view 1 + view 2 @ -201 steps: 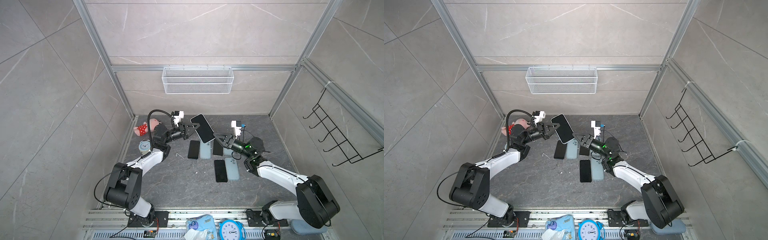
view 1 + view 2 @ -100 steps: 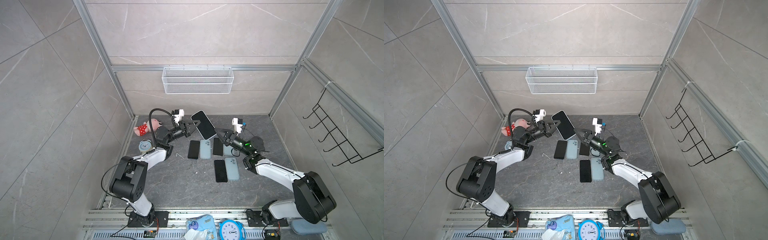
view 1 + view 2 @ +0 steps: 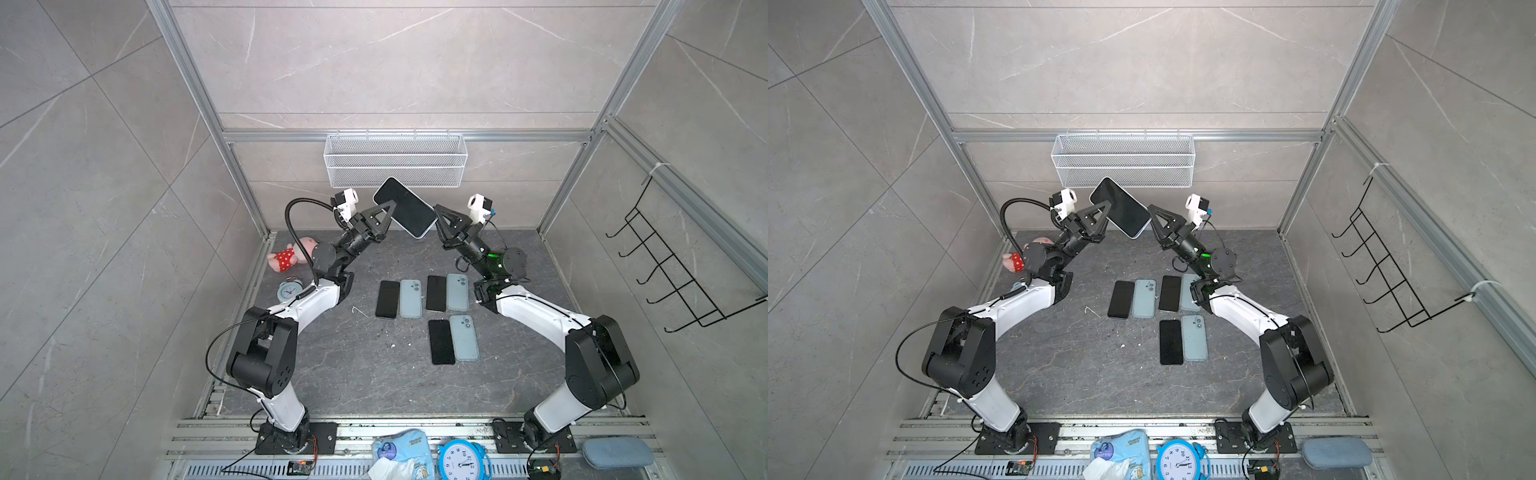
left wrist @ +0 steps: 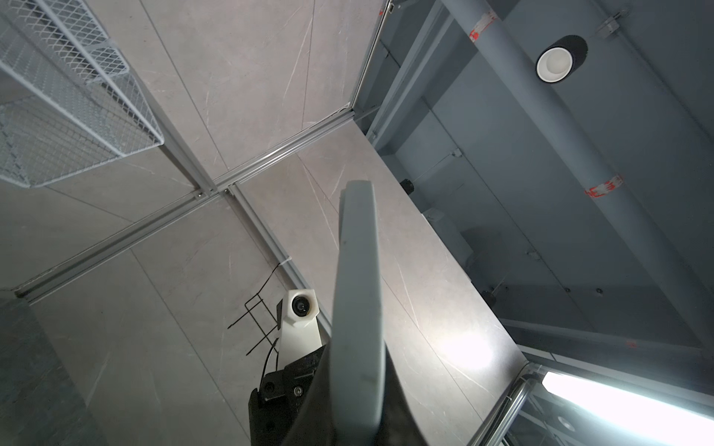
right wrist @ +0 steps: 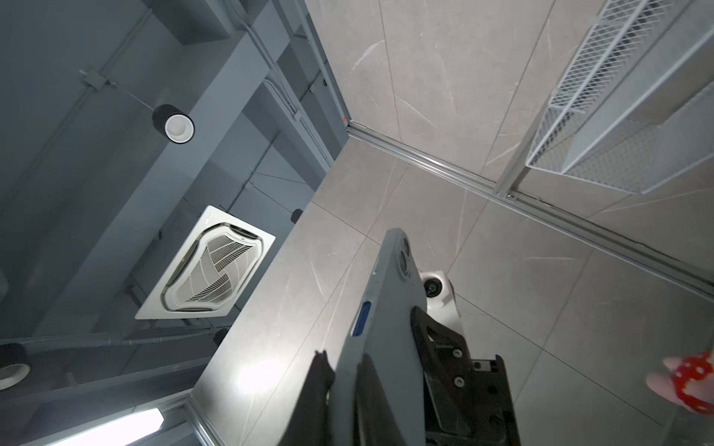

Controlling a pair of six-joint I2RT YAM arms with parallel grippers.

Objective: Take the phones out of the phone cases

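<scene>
The phone (image 3: 405, 208) sits in its pale blue phone case (image 5: 390, 293), held aloft over the far middle of the table (image 3: 353, 374), just in front of the wire basket (image 3: 395, 162), dark screen up. The left gripper (image 3: 388, 206) is clamped on the case's left long edge. The right gripper (image 3: 436, 211) pinches its near right corner. Black phones (image 3: 387, 299) and pale blue cases (image 3: 410, 298) lie flat in pairs nearer on the table.

Glossy phone (image 3: 404, 208), matt phone case (image 5: 388, 305)
</scene>
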